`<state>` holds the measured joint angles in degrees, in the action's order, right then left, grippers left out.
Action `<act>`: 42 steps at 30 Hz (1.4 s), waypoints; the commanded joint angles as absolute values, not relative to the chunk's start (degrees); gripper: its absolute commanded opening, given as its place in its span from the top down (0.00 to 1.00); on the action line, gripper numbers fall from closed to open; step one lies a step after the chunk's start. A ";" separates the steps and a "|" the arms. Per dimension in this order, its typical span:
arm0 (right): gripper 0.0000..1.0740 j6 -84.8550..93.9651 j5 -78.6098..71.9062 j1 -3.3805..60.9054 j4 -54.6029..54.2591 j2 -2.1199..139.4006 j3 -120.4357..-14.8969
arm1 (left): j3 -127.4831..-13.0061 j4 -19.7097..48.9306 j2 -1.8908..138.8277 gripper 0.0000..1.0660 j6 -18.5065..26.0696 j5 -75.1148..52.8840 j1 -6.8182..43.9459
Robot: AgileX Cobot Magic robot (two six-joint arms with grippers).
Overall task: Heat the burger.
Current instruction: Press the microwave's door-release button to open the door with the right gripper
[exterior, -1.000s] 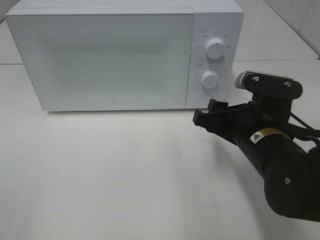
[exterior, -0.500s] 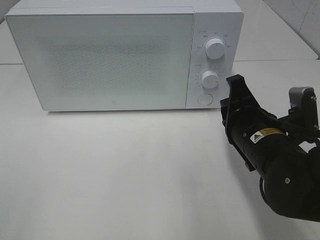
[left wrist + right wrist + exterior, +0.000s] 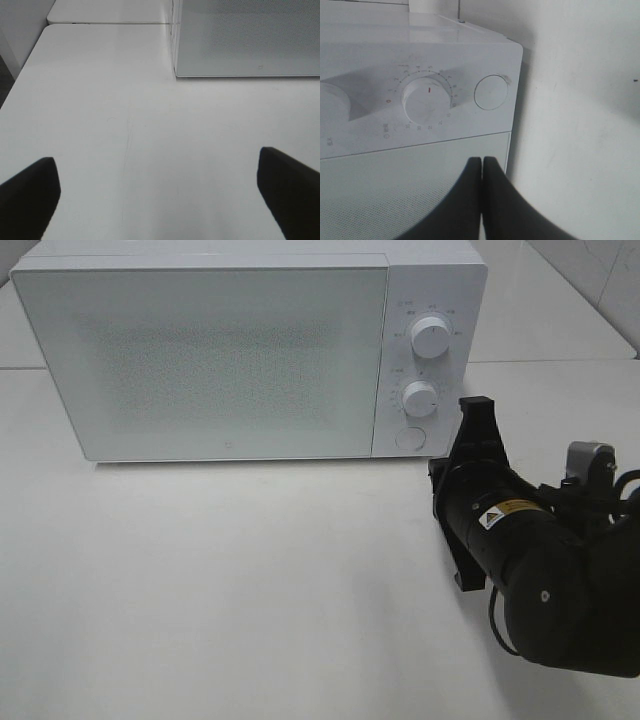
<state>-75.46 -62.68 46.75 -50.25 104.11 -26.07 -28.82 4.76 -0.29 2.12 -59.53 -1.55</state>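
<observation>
White fills the high view: a white microwave (image 3: pixel 200 360) stands along the far edge of a white counter (image 3: pixel 250 590), its frosted door (image 3: pixel 200 355) shut. On its control panel an upper dial (image 3: pixel 430 337) sits above a lower dial (image 3: pixel 420 398), with a round button (image 3: pixel 408 438) below them. The black right gripper (image 3: pixel 477 408) hangs over the right side of the counter, just beside the microwave's front right corner and close to the round button, turned on its side with its jaws pressed together on nothing. The burger shows nowhere here; whether it lies behind the frosted door cannot be told.

From the left wrist, the left gripper (image 3: pixel 156 157) hangs over bare counter (image 3: pixel 100 100) with its two dark fingers (image 3: pixel 27 195) spread wide and empty, a corner of the microwave (image 3: pixel 250 40) beyond them.

From the right wrist, the right gripper (image 3: pixel 482 161) has its fingers flat against each other, tips in front of the microwave's face near the seam between door and panel, apart from the round button (image 3: pixel 491 92) and the lower dial (image 3: pixel 427 100).
</observation>
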 commanded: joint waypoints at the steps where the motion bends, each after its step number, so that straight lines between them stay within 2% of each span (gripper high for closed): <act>1: 1.00 -75.69 -62.34 46.64 -49.39 106.00 -28.13 | -28.59 4.64 -1.38 0.06 1.89 -59.47 -1.20; 18: 1.00 -79.13 -59.01 36.90 -40.45 114.13 -37.76 | -28.59 4.64 -1.38 0.06 1.89 -59.47 -1.20; 32: 1.00 -80.27 -54.37 32.60 -38.27 119.29 -44.81 | -28.59 4.64 -1.38 0.06 1.89 -59.47 -1.20; 42: 1.00 -78.78 -52.14 30.48 -38.90 119.58 -45.95 | -28.59 4.64 -1.32 0.06 2.01 -59.47 -1.20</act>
<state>-79.93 -52.65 30.71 -39.25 119.58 -45.44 -28.82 4.76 -0.29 2.12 -59.53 -1.55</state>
